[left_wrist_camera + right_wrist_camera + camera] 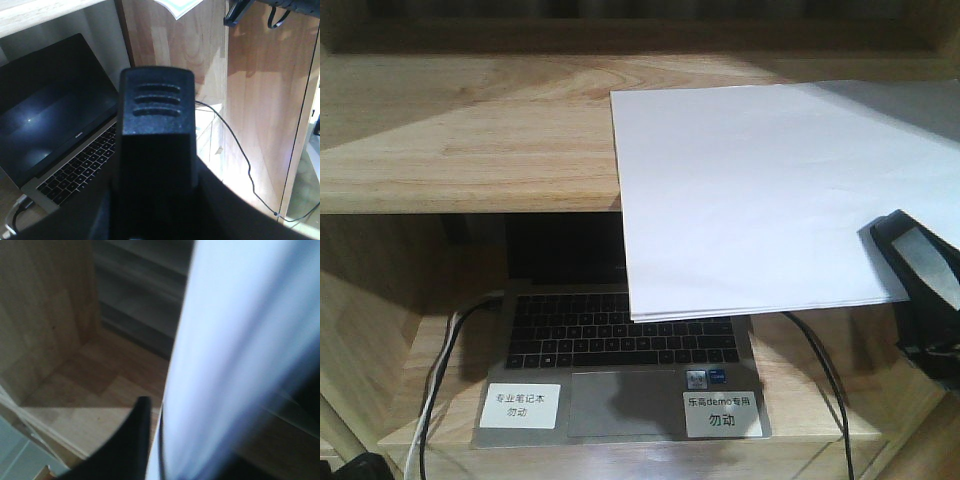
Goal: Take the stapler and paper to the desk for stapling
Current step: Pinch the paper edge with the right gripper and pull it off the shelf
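My right gripper [912, 262], black with a pale pad, is clenched on the near right corner of the white paper stack [760, 190]. In the right wrist view one black finger [134, 437] lies just beside the blurred sheet edge. The stack lies flat on the right part of the upper light-wood shelf board [470, 140]. Its near half hangs over the front edge of the board, with free air between it and the open grey laptop [620, 345] on the lower board.

My left gripper [156, 105] is lower, out in front of the shelf. Only one ribbed matte black block fills its view, and it is closed.

The sheets are smooth with straight edges, and the wood is grained. A thin black cable [820, 370] runs at the right of the laptop.
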